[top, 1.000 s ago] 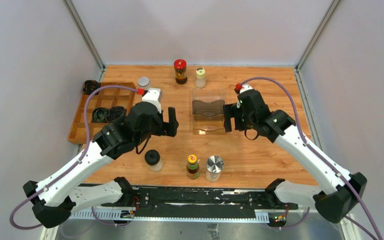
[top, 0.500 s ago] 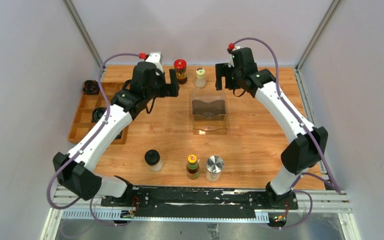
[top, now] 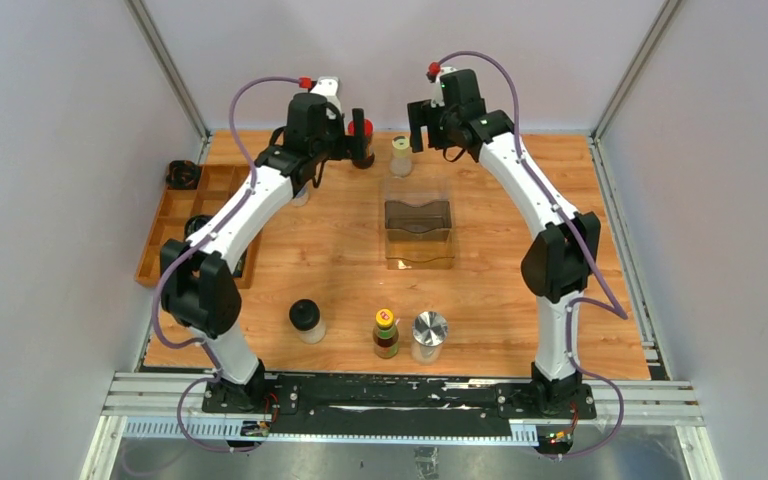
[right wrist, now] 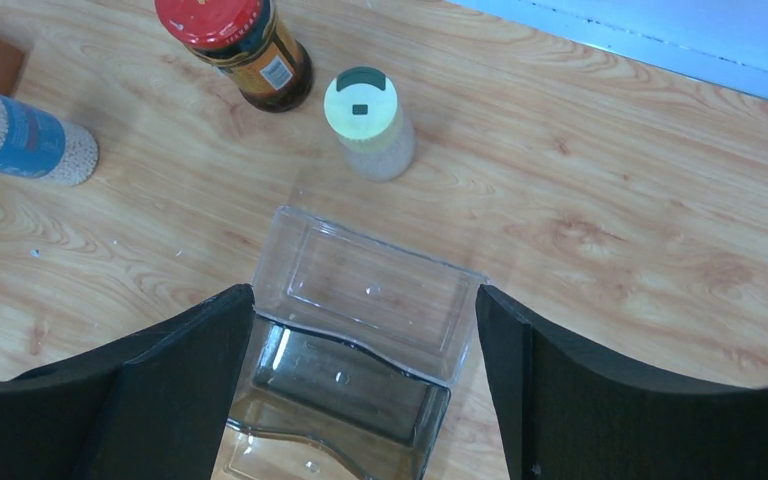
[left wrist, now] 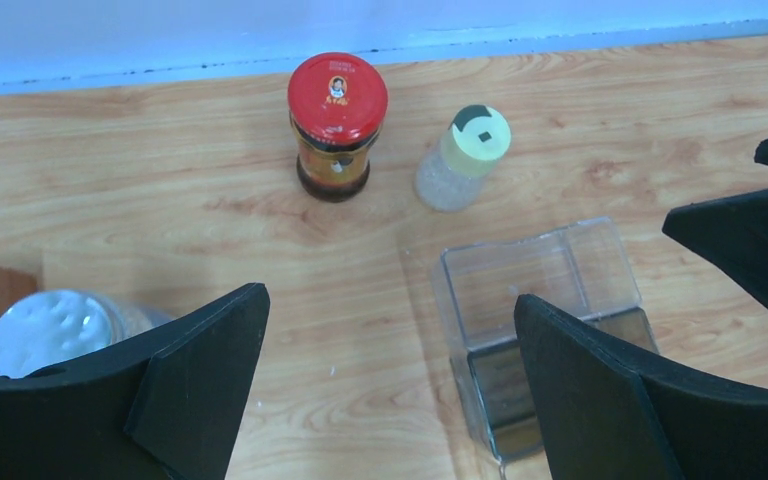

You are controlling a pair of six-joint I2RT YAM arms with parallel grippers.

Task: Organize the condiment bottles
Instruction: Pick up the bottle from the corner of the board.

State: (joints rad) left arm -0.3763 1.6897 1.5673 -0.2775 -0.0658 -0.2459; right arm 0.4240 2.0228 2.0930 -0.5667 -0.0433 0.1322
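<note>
Arms have swung from mid-desk to the far edge; you now have left gripper (left wrist: 390,335) and right gripper (right wrist: 362,335) released, empty, facing the red-lidded jar (left wrist: 337,122) and yellow-capped shaker (left wrist: 466,160) standing there.

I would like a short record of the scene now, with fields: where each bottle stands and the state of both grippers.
far edge: red-lidded jar, yellow-capped shaker
near edge: black-capped jar, brown sauce bottle, silver-lidded jar
left side: blue-labelled jar, by the wooden tray
centre: clear container, no bottle inside
left gripper: open, holding nothing
right gripper: open, holding nothing
</note>
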